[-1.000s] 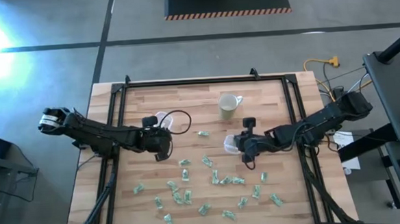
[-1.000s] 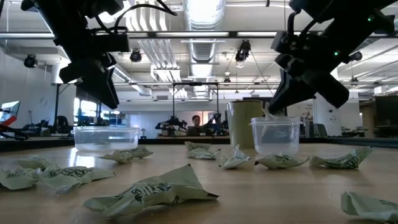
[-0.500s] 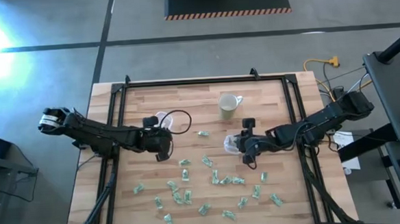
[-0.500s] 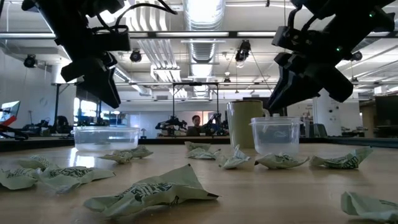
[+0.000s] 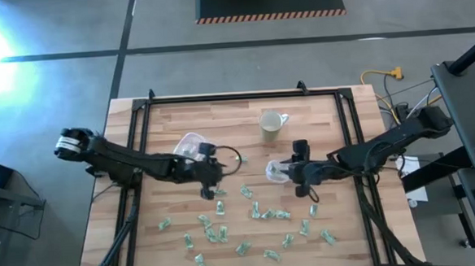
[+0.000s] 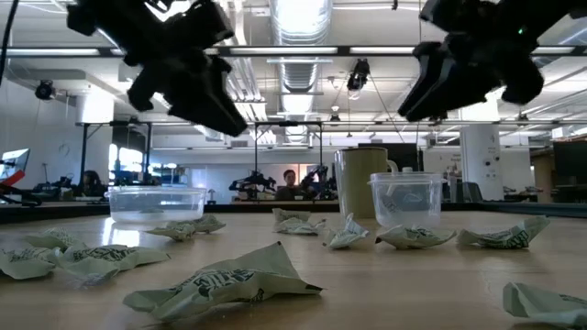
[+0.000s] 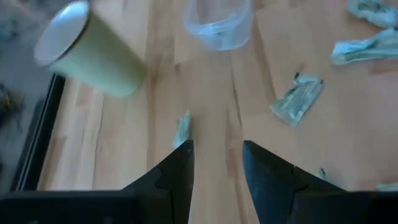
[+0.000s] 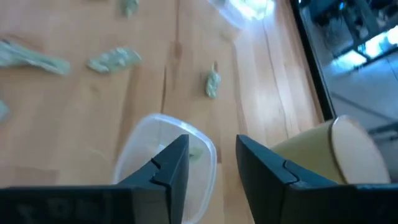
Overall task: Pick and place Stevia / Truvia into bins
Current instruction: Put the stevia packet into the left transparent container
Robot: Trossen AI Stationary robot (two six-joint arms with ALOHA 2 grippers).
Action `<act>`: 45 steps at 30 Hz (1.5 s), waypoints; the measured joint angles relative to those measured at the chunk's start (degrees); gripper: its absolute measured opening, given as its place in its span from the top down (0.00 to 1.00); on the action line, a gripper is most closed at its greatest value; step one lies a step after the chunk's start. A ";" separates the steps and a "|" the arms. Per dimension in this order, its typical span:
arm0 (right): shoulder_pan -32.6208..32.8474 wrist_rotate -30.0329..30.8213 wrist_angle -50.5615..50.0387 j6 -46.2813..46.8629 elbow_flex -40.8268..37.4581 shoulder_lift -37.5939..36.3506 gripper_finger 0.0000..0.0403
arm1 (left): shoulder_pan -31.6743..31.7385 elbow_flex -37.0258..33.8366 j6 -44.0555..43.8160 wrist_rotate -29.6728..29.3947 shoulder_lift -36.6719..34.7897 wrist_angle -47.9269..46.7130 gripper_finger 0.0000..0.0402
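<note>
Many small green-and-white packets (image 5: pixel 258 213) lie scattered on the wooden table's near half. The wide clear bin (image 5: pixel 187 144) stands left of centre. The small clear cup (image 5: pixel 274 172) stands right of centre with a packet (image 8: pixel 196 153) lying inside it. My left gripper (image 5: pixel 218 175) is open and empty, above the table between the wide bin and the packets; a packet (image 7: pixel 181 129) lies ahead of its fingers (image 7: pixel 177 171). My right gripper (image 5: pixel 291 174) is open and empty, held just above the small cup (image 8: pixel 163 155), clear of it in the low view (image 6: pixel 415 96).
A pale mug (image 5: pixel 271 125) stands beyond the small cup, toward the far edge. A black metal frame (image 5: pixel 219 97) runs along the table's far and side edges. The far left part of the table top (image 5: pixel 167 116) is bare wood.
My left gripper has gone toward the table's right edge, away from the wide bin, which now shows almost whole. My right gripper has risen from the small cup's rim.
</note>
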 joint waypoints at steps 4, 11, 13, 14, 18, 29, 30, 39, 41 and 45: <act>3.06 -0.02 -0.24 -0.42 -0.07 -3.37 0.72 | 1.29 1.78 3.56 0.24 5.60 1.92 0.70; 7.54 -0.07 -0.24 -1.03 -0.31 -8.88 0.75 | 8.01 7.63 3.92 5.94 14.21 1.82 0.70; 8.44 -0.07 -0.11 -1.03 -0.55 -10.06 0.76 | 10.44 9.61 3.90 9.23 16.27 0.80 0.70; 8.82 -0.07 -0.27 -1.02 -0.78 -10.48 0.76 | 11.56 10.53 3.86 10.08 17.18 0.16 0.70; 9.80 -0.03 -0.39 -0.83 -1.30 -11.32 0.77 | 15.19 12.70 3.81 12.37 20.23 -1.15 0.70; 9.85 -0.03 -0.21 -0.13 -1.68 -10.40 0.81 | 17.94 13.41 3.47 17.35 23.20 -1.90 0.70; 9.84 -0.02 -0.17 -0.11 -1.68 -10.40 0.81 | 17.96 13.44 3.45 17.57 23.22 -1.72 0.70; 9.83 -0.02 -0.08 0.74 -1.68 -10.27 0.83 | 18.07 13.37 3.78 17.78 25.06 -1.53 0.70; 9.83 -0.02 -0.08 1.12 -1.68 -10.27 0.82 | 18.20 13.37 3.91 17.76 25.49 -1.44 0.70; 9.83 -0.02 -0.11 1.16 -1.68 -10.27 0.81 | 18.63 13.37 3.93 17.74 25.86 -1.23 0.70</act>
